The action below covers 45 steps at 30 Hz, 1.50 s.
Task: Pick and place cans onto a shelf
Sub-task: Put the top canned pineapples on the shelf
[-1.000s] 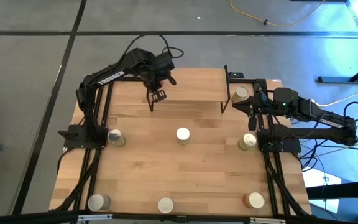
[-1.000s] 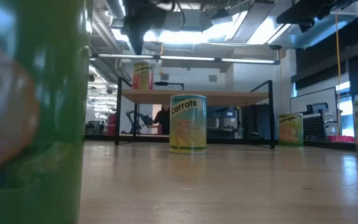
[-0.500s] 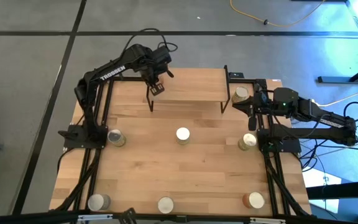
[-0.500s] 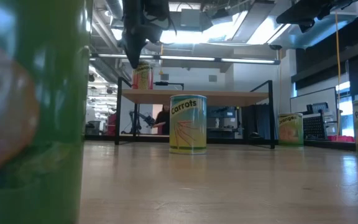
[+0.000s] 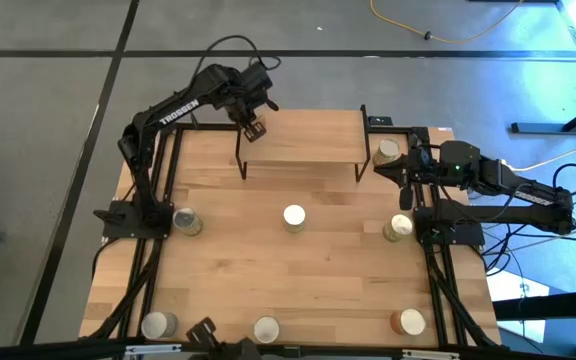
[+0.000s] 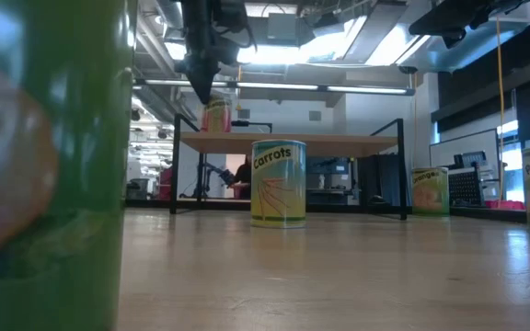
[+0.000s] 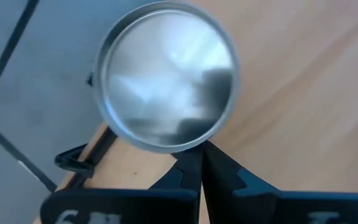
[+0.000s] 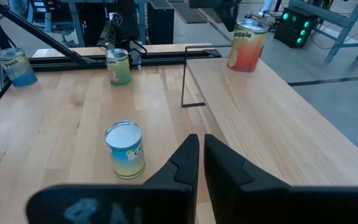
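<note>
A red-and-yellow can [image 8: 247, 45] with a silvery top [image 7: 166, 74] stands upright on the left end of the shelf's light wood top board [image 5: 313, 140]. My left gripper [image 5: 256, 128] hangs over that end, pointing down with its fingers shut, its tips at the can's rim; the low view shows it [image 6: 201, 92] beside the can [image 6: 216, 117]. My right gripper [image 8: 201, 149] is shut and empty, resting by the table's right edge [image 5: 405, 182]. My left gripper's shut fingertips [image 7: 191, 158] lie against the can's top rim [image 7: 185, 146] on the side facing the table's near-left. The fingers come from above, pointing down. The can stands upright on the shelf's top board.
Other cans stand on the tabletop: one at the centre [image 5: 294, 216], one at the left [image 5: 186, 221], two at the right [image 5: 398, 227] [image 5: 387, 150], three along the near edge [image 5: 158, 324] [image 5: 266, 328] [image 5: 408, 321]. The nearest fills the low view's left [image 6: 44, 165].
My left gripper, shut throughout, has gone toward the table's far edge over the shelf's left end and come down beside the can. The can has slid a little toward the far edge on the top board and stays upright.
</note>
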Each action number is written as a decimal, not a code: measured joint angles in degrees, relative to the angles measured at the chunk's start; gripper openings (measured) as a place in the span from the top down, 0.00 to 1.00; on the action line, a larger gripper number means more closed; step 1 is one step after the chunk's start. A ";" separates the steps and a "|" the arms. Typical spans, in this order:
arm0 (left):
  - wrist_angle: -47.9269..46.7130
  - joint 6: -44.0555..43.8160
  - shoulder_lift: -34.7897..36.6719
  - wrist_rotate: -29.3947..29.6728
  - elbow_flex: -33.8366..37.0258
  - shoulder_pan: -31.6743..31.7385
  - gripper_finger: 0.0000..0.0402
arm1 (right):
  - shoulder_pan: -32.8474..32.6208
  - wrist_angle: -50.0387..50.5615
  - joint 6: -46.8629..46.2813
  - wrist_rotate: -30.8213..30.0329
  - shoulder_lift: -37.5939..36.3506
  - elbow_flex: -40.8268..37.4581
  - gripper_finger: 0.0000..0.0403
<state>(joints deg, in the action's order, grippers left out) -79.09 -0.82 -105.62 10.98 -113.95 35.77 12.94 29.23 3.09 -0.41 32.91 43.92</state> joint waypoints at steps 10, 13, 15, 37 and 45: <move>-1.83 -0.69 0.02 -4.08 0.00 0.63 1.00 | -0.01 0.00 -0.01 0.00 0.00 0.00 0.93; -3.65 -0.07 0.55 -10.28 0.01 -0.46 1.00 | -0.01 0.02 -0.01 0.00 0.00 0.00 0.93; -3.35 1.45 0.63 -9.79 0.00 -1.64 1.00 | -0.01 0.02 0.00 0.00 0.00 0.00 0.93; 4.00 3.08 -0.61 0.97 0.00 -0.90 1.00 | -0.01 0.22 0.18 0.00 0.00 -0.01 0.93; 5.20 3.50 -0.61 1.01 0.00 0.40 1.00 | 0.00 0.26 0.19 -0.02 0.00 -0.01 0.93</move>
<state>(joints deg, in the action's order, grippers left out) -73.89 2.68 -106.24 11.99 -113.95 36.17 12.94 29.50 3.28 -0.43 32.91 43.91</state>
